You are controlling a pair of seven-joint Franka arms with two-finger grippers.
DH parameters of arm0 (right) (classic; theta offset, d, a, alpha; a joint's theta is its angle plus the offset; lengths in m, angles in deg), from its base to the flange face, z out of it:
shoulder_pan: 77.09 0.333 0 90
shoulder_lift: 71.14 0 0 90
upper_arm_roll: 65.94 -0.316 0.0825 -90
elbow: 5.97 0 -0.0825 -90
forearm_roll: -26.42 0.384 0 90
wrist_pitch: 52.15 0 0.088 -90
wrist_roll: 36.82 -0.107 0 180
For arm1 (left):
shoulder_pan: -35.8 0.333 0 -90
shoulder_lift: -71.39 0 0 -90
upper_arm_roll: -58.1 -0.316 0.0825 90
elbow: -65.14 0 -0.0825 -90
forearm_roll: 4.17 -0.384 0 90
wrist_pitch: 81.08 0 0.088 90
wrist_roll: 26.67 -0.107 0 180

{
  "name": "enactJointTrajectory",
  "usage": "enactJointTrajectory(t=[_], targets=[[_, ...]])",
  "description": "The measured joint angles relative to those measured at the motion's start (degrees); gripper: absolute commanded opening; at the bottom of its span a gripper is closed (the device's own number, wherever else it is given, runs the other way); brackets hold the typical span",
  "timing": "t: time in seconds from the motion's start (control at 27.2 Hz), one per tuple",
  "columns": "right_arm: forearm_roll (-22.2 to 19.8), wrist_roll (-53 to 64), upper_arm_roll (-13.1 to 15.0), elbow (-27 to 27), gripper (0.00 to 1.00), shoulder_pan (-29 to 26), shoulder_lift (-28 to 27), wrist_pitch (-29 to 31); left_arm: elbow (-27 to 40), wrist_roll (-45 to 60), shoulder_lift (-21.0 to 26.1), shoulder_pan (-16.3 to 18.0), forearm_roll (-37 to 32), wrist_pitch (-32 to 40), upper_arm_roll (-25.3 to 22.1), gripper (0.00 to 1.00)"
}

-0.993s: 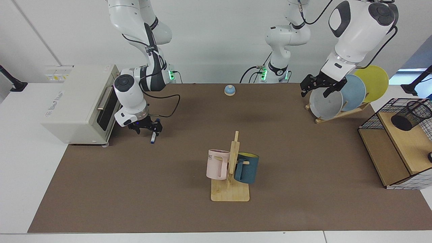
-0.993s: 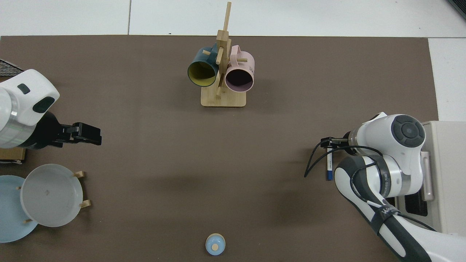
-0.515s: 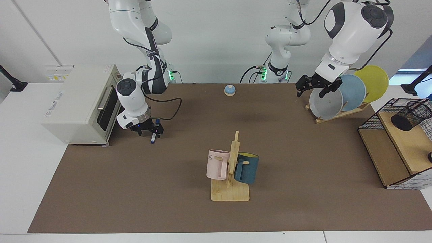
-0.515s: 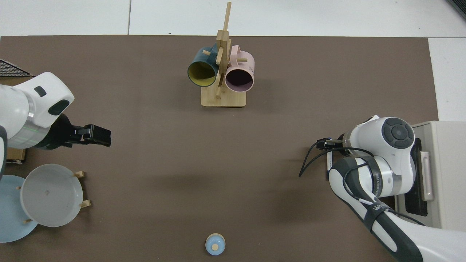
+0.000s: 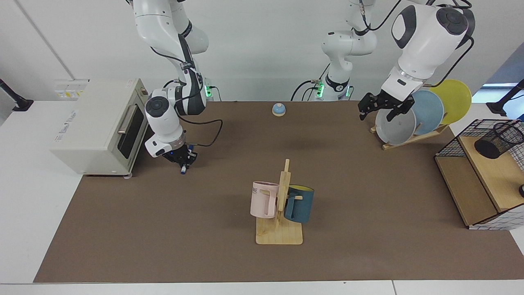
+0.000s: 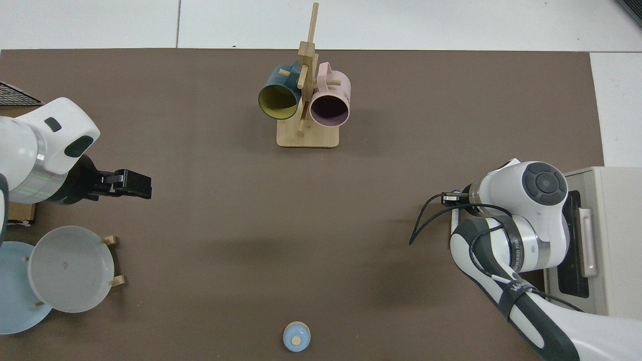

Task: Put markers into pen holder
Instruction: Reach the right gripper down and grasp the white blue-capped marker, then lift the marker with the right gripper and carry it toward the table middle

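The marker (image 5: 184, 169), white with a blue end, lies on the brown mat in front of the toaster oven. My right gripper (image 5: 184, 162) is low over it, closing, with a finger on either side of the barrel. From above, my right gripper (image 6: 454, 198) and arm hide most of the marker (image 6: 454, 219). The pen holder (image 5: 497, 141), a black mesh cup, stands on the top wooden shelf of the rack at the far side and is out of the top view. My left gripper (image 5: 377, 111) hangs open in the air in front of the grey plate; from above the left gripper (image 6: 144, 183) holds nothing.
A toaster oven (image 5: 96, 125) stands right beside the right arm. A wooden mug stand (image 5: 280, 229) with a pink and a dark blue mug is mid-table. A plate rack (image 5: 409, 137) holds grey, blue and yellow plates. A blue bell (image 5: 278, 109) sits at the back edge.
My right arm has shifted a little toward mid-table and settled lower over the marker, which has stayed put. My left gripper has drifted slightly away from the plates.
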Motion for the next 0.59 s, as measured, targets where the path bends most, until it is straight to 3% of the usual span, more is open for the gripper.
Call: enactJointTrajectory(t=[0.26, 0.44, 0.59], targets=[[0.0, -4.46, -0.05, 1.84, 0.0, 1.52, 0.18, -2.63, 0.04, 0.0, 0.0, 0.0, 0.0, 0.0, -0.03, 1.0], [0.97, -11.05, -0.12, 9.16, 0.0, 4.0, 1.45, -14.79, 0.05, -0.01, 0.0, 0.0, 0.0, -0.01, -0.02, 1.0], [5.56, -15.46, -0.18, 16.86, 0.0, 5.84, 2.6, -26.3, 0.05, -0.02, 0.0, 0.0, 0.0, -0.01, 0.0, 1.0]])
